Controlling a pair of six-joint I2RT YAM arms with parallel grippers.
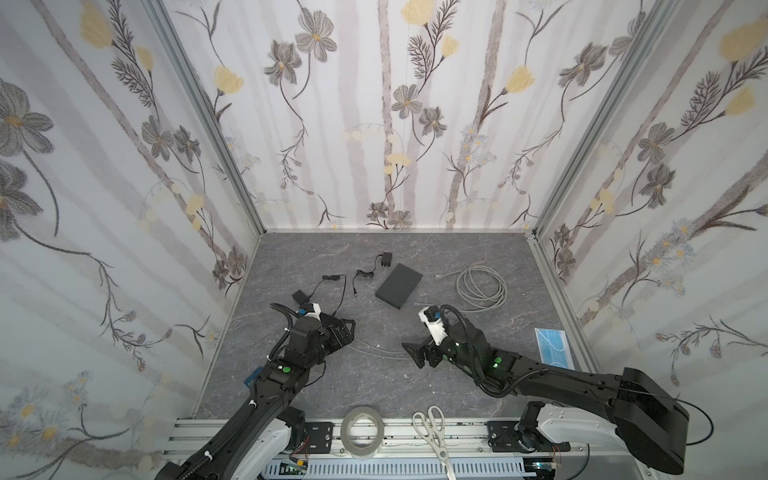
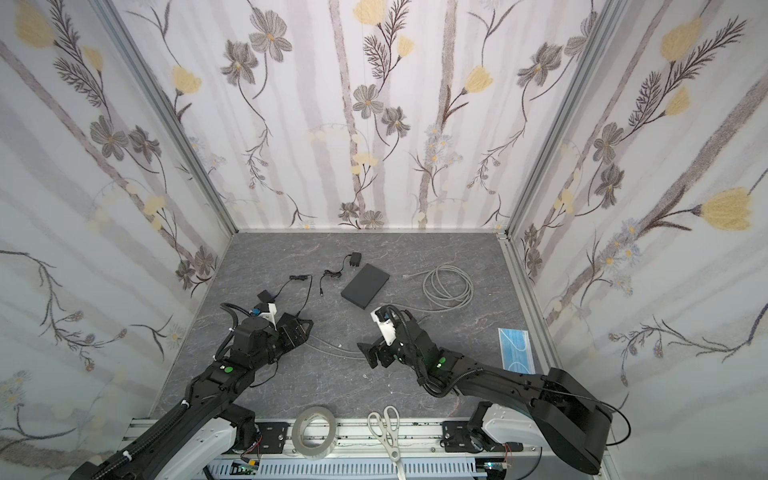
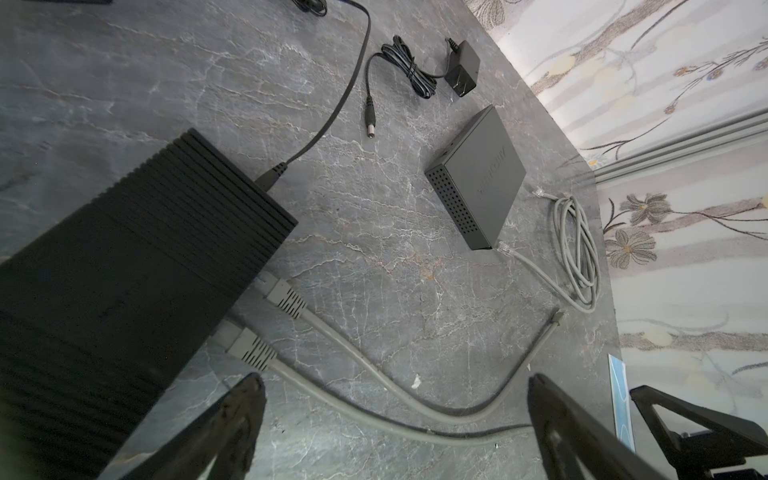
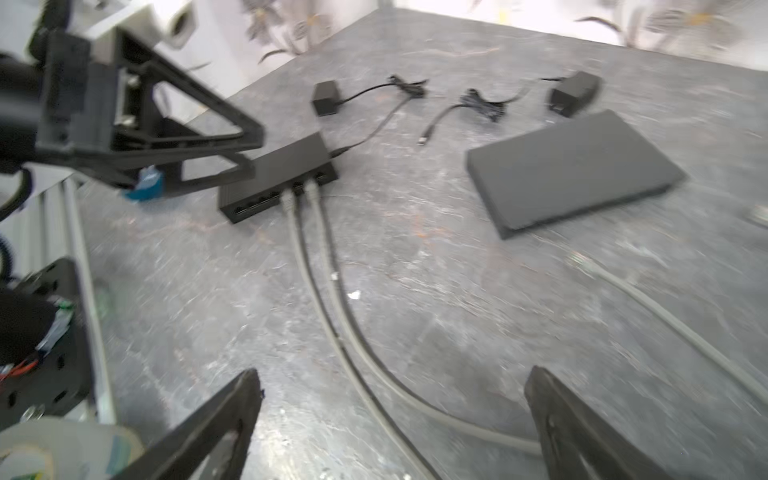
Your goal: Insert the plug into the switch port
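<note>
Release stage, as judged: grey plugs [image 3: 286, 297] apparently seated in switch [image 3: 124, 270]; left tool [image 3: 395, 382] and right tool [image 4: 392, 374] spread wide, empty; next, lift clear without snagging cables [image 3: 465, 419].

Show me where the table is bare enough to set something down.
Bare: the front strip of table between cables and tape; the patch between coil and mask; the strip along the back wall behind the box. Crowded: around the switch, its cables and the adapters.
</note>
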